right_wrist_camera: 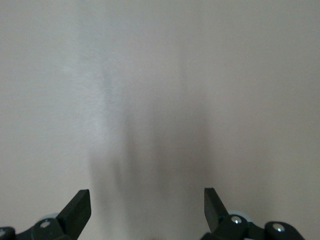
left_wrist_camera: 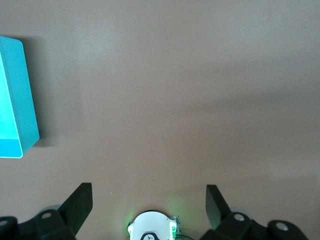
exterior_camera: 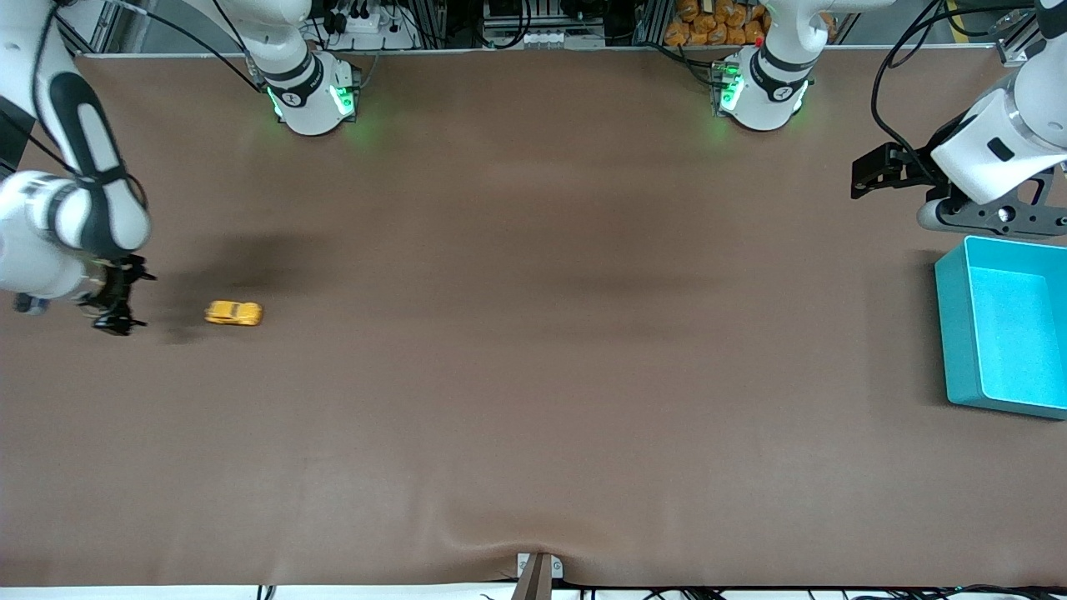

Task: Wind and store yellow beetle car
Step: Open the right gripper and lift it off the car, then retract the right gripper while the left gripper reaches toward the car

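Observation:
The yellow beetle car point(exterior_camera: 234, 312) stands on its wheels on the brown table, toward the right arm's end. My right gripper point(exterior_camera: 136, 301) hovers low beside it, a short gap away on the side of the table's end, open with nothing between its fingers. The right wrist view shows only bare table past the open right gripper point(right_wrist_camera: 146, 202); the car is out of that view. My left gripper point(exterior_camera: 865, 173) waits open and empty at the left arm's end, above the table near the teal bin point(exterior_camera: 948, 333). In the left wrist view the left gripper point(left_wrist_camera: 148, 200) is spread wide.
The teal bin point(left_wrist_camera: 29, 100) is open-topped and holds nothing visible. The two arm bases point(exterior_camera: 313, 96) point(exterior_camera: 760, 92) stand along the table's edge farthest from the front camera. A small bracket point(exterior_camera: 538, 571) sits at the edge nearest the front camera.

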Available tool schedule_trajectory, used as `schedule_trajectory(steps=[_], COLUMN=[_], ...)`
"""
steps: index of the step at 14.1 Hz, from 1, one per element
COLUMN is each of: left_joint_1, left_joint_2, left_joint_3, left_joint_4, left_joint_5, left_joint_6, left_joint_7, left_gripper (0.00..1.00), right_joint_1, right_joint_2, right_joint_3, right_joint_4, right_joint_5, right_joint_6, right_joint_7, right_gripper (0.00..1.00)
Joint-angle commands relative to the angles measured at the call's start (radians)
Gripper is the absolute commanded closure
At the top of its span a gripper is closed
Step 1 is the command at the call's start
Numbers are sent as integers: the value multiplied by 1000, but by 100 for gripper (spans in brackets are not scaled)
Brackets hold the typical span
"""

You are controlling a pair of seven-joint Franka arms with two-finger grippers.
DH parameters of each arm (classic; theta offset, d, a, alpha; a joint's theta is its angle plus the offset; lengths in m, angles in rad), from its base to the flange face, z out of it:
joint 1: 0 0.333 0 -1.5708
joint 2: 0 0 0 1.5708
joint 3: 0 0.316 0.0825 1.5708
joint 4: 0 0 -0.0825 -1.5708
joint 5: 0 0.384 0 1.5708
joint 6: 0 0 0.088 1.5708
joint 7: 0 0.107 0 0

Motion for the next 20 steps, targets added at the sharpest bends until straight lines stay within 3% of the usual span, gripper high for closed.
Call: schedule_trajectory(steps=[1, 8, 14, 17, 20], left_joint_1=[-2, 7, 128, 150, 141], left_joint_2=[1, 1, 27, 27, 14], left_joint_3=[-3, 3, 6, 3, -6], left_joint_4=[4, 2, -93, -166, -254], left_joint_5=[15, 17, 18, 18, 17], left_joint_6=[2, 0, 29, 117, 206], left_joint_7=[-15, -17, -142, -263, -392], left_gripper=[0, 0, 0, 0, 0], right_joint_1=[-10, 1, 62, 65, 70], right_joint_2=[-48, -186, -256, -259, -256], right_joint_3=[83, 221, 256, 256, 255], right_joint_4=[77, 103, 125, 209, 292], right_joint_5=[-11, -11, 35, 61, 116], right_joint_6=[-150, -302, -379, -512, -607], right_joint_7=[-42, -362, -609, -811, -865], right_gripper=[0, 0, 0, 0, 0])
